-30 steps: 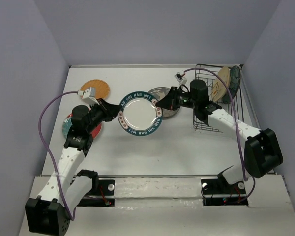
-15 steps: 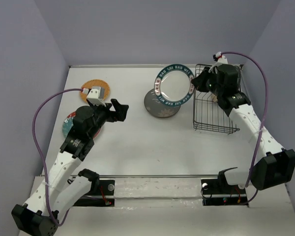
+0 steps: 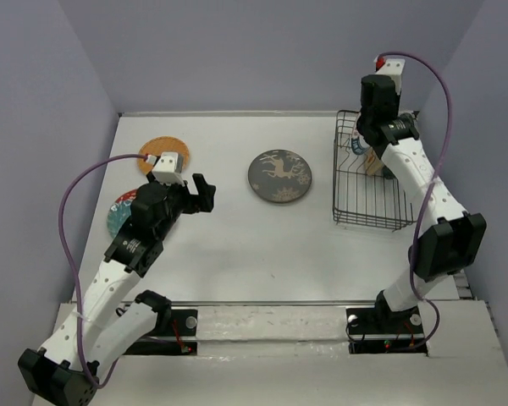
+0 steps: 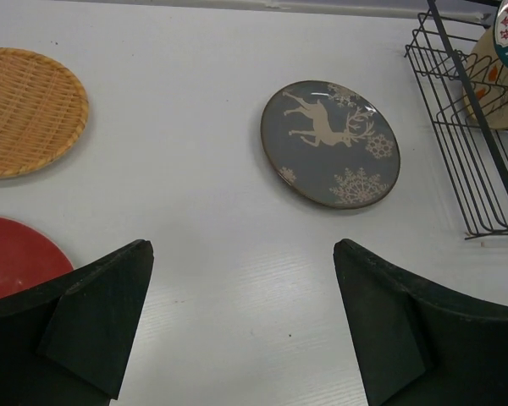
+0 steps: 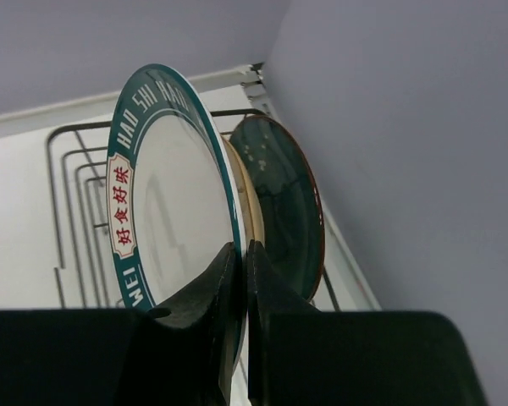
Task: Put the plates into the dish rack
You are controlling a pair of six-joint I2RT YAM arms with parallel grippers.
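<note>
**A:** What is held in the dish rack [image 3: 373, 184]?

**B:** A cream plate [image 5: 254, 211] and a dark teal plate [image 5: 284, 207] are stood upright at its far end. The teal-rimmed white plate [image 5: 171, 222], lettered around the rim, has been carried from beside the rack to above it, and is held upright just beside the cream one.

**A:** And the grippers?

**B:** The right gripper [image 5: 240, 254] is clamped on that plate's rim. The left gripper [image 4: 241, 247] is spread wide, with nothing held.

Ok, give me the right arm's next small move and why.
Probably lower the rimmed plate straight down into the dish rack: the right jaws pinch it upright over the wires, and the dark teal plate already stands racked behind.
</note>
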